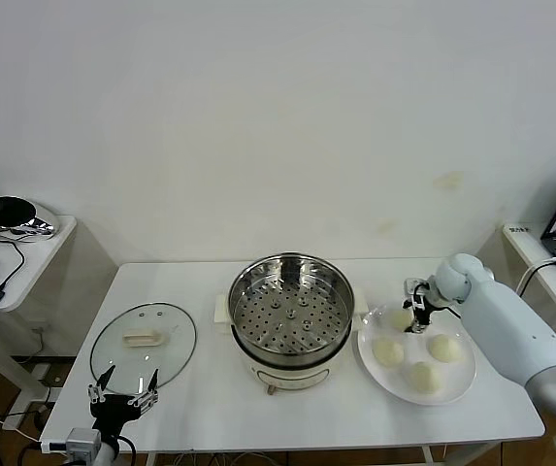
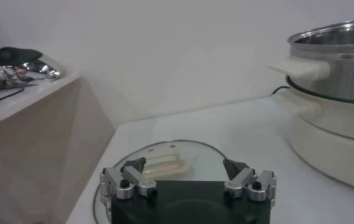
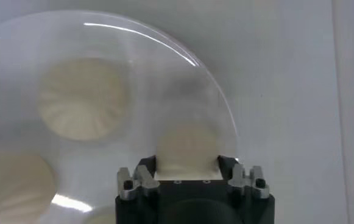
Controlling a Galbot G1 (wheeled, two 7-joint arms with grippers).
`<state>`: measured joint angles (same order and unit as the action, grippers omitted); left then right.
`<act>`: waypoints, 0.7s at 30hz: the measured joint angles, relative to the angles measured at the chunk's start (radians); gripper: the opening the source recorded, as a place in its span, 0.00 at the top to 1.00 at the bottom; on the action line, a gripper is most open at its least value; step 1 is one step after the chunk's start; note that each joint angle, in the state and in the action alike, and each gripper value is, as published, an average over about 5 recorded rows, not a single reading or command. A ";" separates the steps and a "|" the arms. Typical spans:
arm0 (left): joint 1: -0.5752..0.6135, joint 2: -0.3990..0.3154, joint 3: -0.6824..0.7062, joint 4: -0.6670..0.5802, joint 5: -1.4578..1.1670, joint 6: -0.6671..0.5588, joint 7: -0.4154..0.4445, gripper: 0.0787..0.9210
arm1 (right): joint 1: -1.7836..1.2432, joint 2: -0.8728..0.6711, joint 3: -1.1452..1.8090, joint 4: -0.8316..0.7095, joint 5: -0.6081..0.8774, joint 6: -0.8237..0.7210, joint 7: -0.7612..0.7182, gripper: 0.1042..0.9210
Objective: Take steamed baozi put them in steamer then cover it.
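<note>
a round shiny steel steamer point(image 1: 291, 313) on a cream base sits mid-table, uncovered. at its 3 o'clock, a flat white plate point(image 1: 462, 381) holds four cream-white steamed buns point(image 1: 444, 347). the right gripper point(image 1: 417, 316) has its fingers closing around the bun at the plate's 11 o'clock. at the steamer's 9 o'clock lies the clear glass lid point(image 1: 144, 338); the left gripper point(image 1: 122, 397), fingers apart, hovers at the lid's 6 o'clock.

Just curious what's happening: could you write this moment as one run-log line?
right gripper: fingers around a baozi on plate | left gripper: open, idle near cover | steamer: empty, uncovered
</note>
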<state>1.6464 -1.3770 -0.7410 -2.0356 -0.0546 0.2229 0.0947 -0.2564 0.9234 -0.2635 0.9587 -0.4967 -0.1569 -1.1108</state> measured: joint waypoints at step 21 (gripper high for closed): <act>-0.017 0.003 0.023 -0.021 0.008 0.003 -0.005 0.12 | 0.365 -0.013 -0.246 0.085 0.275 -0.043 -0.108 0.38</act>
<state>1.6295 -1.3738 -0.7178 -2.0566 -0.0464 0.2261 0.0895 0.1088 0.9101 -0.5099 1.0437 -0.2221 -0.1995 -1.2192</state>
